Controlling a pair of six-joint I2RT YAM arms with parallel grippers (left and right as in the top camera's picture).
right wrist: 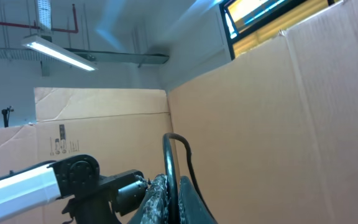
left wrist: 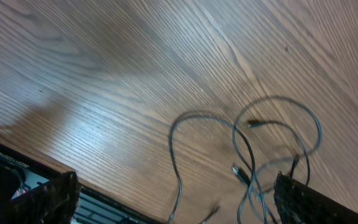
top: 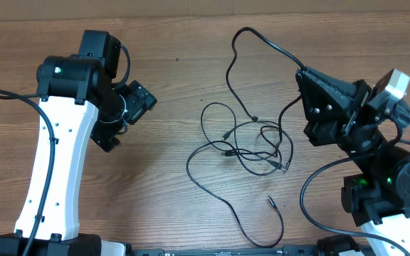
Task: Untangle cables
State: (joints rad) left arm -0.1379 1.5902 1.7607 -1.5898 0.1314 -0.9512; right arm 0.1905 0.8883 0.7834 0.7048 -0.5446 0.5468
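- Although some loops lie spread out, the thin black cables [top: 228,152] at the middle of the wooden bench [top: 162,43] cross one another in a loose knot; untangling looks far from done.
- Pinched shut, the right fingers [right wrist: 156,202] grip one cable [top: 265,40], which arcs away from the knot.
- Spread wide, the left fingers [left wrist: 51,199] hold nothing and hover left of the knot.
- Separating the crossed loops and laying each cable apart appears to remain.

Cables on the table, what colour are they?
The cables are plain black, with no pattern. They show best in the overhead view, against the brown wooden table.
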